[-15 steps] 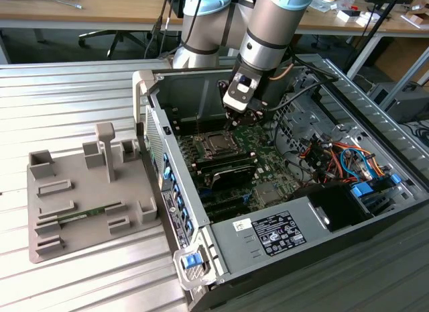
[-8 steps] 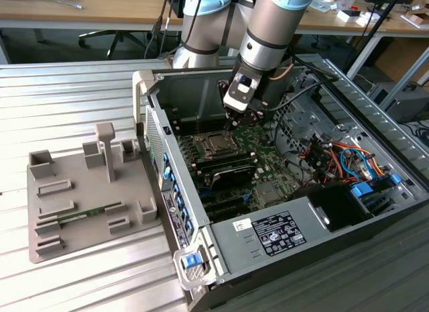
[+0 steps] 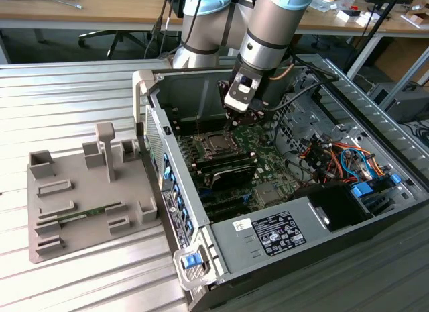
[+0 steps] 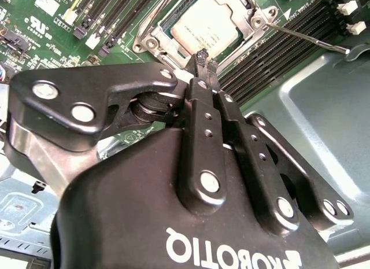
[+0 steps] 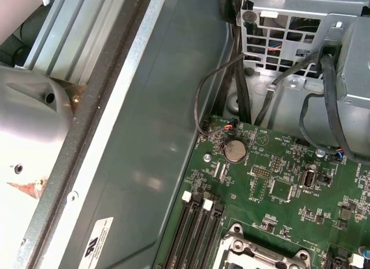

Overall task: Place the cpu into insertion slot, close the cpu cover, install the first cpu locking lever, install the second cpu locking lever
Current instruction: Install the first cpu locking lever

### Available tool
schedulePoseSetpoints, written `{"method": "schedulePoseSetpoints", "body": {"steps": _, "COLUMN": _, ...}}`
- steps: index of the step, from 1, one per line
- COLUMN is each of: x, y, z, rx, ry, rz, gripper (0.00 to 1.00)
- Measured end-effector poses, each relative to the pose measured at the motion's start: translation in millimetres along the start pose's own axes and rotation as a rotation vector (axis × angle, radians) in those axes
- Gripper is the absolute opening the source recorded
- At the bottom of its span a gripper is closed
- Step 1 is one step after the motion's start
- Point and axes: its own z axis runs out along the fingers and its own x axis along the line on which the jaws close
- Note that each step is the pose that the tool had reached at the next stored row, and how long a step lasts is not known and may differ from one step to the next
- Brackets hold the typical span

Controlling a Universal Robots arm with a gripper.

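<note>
Silvery metal shows just past my gripper: the cpu lies flat in the insertion slot, directly below the fingertips. I have the fingers pressed together with nothing pinched between them, and the tips hover close over the chip's near edge. The cpu cover appears folded down around the chip, though my own tool hides its near side. A thin locking lever slants across the memory slots, off to one side of the tool.
</note>
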Motion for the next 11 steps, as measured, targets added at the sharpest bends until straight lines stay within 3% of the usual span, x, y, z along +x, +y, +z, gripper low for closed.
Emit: {"method": "schedulePoseSetpoints", "body": {"steps": 11, "x": 0.0, "y": 0.0, "z": 0.0, "rx": 0.0005, "ry": -0.0005, "rz": -0.019, "gripper": 0.1}}
